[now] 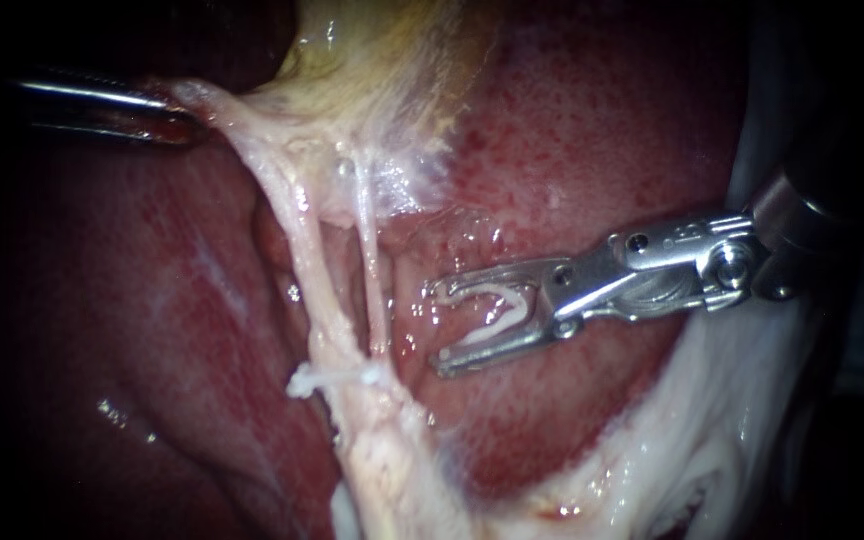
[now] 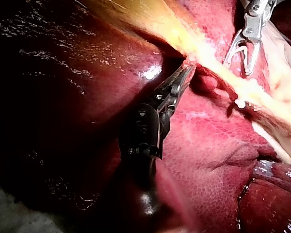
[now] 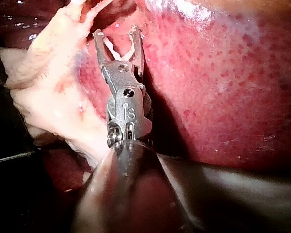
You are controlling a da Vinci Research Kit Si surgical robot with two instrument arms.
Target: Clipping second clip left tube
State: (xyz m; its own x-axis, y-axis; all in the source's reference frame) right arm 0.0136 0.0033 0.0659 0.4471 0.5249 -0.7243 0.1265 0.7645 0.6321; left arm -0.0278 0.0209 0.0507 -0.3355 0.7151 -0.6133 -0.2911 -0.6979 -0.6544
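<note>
Two pale tubes run down from the yellowish gallbladder [image 1: 372,60]: the thicker left tube [image 1: 307,260] and the thin right tube [image 1: 372,280]. A white clip [image 1: 337,377] sits across the left tube low down. My right instrument [image 1: 439,327] lies right of both tubes, apart from them. Its jaws stand wide apart and hold a white clip [image 1: 497,310] between them, also seen in the right wrist view [image 3: 121,53]. My left instrument [image 1: 167,125] is shut on the pale gallbladder tissue at the upper left, pulling it taut, and the left wrist view shows its jaws [image 2: 186,70] closed there.
Red liver [image 1: 592,130] lies behind and on both sides of the tubes. Pale fatty tissue [image 1: 712,440] spreads under my right instrument's shaft. The tubes merge into a thick pale strand [image 1: 392,470] below the placed clip.
</note>
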